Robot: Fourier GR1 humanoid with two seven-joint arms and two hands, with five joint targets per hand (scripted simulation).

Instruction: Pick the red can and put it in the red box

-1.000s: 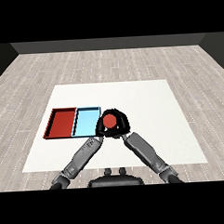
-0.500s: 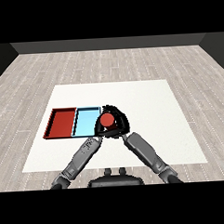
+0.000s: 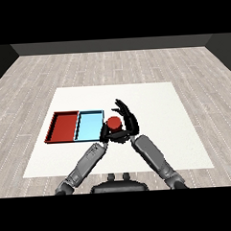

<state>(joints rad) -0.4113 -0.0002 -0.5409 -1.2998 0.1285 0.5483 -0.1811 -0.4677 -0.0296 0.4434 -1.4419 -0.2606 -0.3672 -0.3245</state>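
Transfer step: left hand (image 3: 127, 120) curled round red can (image 3: 114, 123), just right of light blue tray (image 3: 89, 126); right hand (image 3: 105, 133) open; next, carry leftward past it to red tray (image 3: 64, 126).

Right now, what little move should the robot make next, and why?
Probably carry the red can further left. The left hand has its fingers curled round it, just right of the light blue tray; the red tray lies beyond that one.
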